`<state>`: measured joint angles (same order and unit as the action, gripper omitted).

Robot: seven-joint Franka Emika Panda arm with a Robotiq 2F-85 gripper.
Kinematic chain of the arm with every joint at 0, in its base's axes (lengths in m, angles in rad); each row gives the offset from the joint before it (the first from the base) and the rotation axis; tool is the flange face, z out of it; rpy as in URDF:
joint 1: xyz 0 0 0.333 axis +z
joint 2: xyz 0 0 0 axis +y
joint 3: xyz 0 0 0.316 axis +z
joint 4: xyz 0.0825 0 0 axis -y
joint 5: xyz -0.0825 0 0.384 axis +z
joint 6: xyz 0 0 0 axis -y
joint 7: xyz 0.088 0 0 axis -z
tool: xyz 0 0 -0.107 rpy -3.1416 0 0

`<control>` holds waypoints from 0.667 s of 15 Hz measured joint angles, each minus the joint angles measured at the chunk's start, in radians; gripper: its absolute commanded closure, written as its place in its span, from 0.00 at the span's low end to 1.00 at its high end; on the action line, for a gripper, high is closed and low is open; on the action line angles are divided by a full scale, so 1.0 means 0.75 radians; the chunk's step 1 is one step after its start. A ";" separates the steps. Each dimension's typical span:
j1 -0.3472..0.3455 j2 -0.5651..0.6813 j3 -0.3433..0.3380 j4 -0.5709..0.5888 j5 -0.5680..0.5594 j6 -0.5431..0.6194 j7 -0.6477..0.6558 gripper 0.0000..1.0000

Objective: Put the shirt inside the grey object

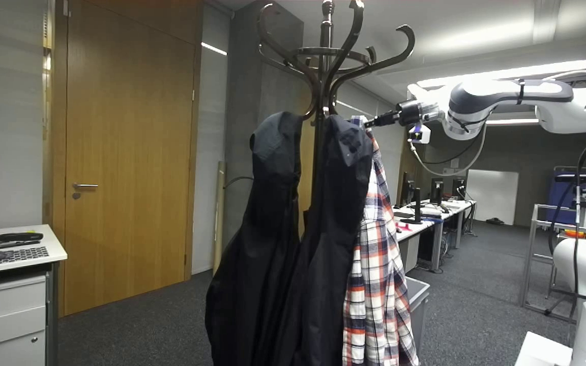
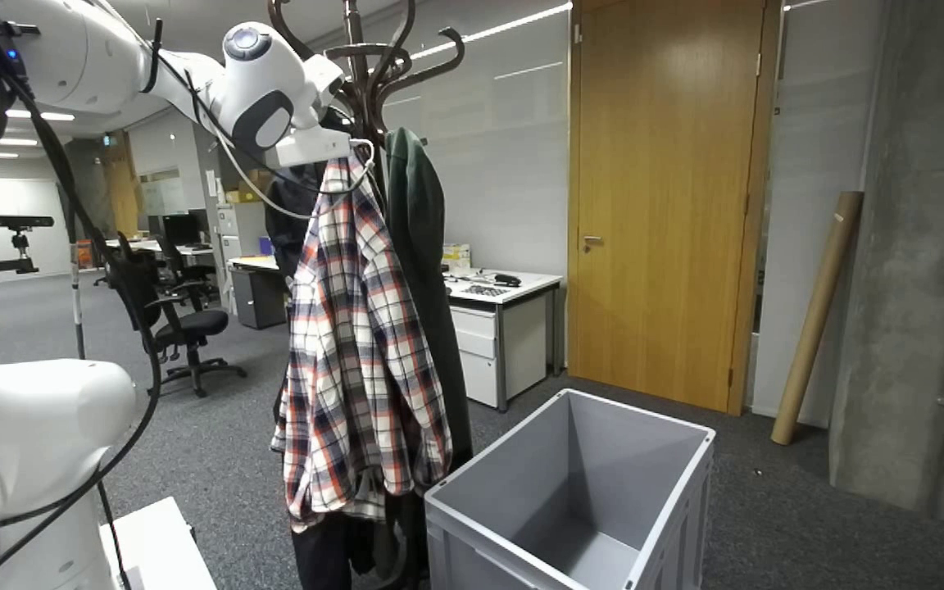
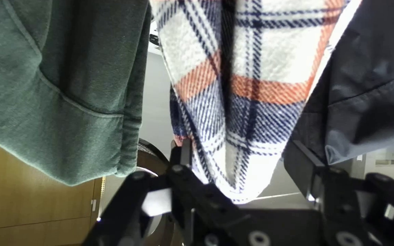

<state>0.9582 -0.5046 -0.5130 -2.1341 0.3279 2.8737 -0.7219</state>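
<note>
Grey bin (image 2: 558, 475) cropped below, plaid shirt (image 3: 251, 92) between the pincer's (image 3: 239, 155) spread jaws

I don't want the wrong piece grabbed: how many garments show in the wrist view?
3: a green garment on the picture's left, the plaid shirt in the middle, and a dark jacket on the right. Others may be hidden behind them.
</note>
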 measured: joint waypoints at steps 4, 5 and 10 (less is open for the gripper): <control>-0.007 0.001 0.002 0.004 -0.003 -0.003 -0.009 0.88; -0.019 0.002 0.011 0.005 -0.006 -0.007 -0.009 0.92; -0.169 0.018 0.131 0.007 -0.035 -0.048 0.004 0.93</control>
<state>0.8314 -0.4908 -0.4149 -2.1287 0.3015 2.8378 -0.7190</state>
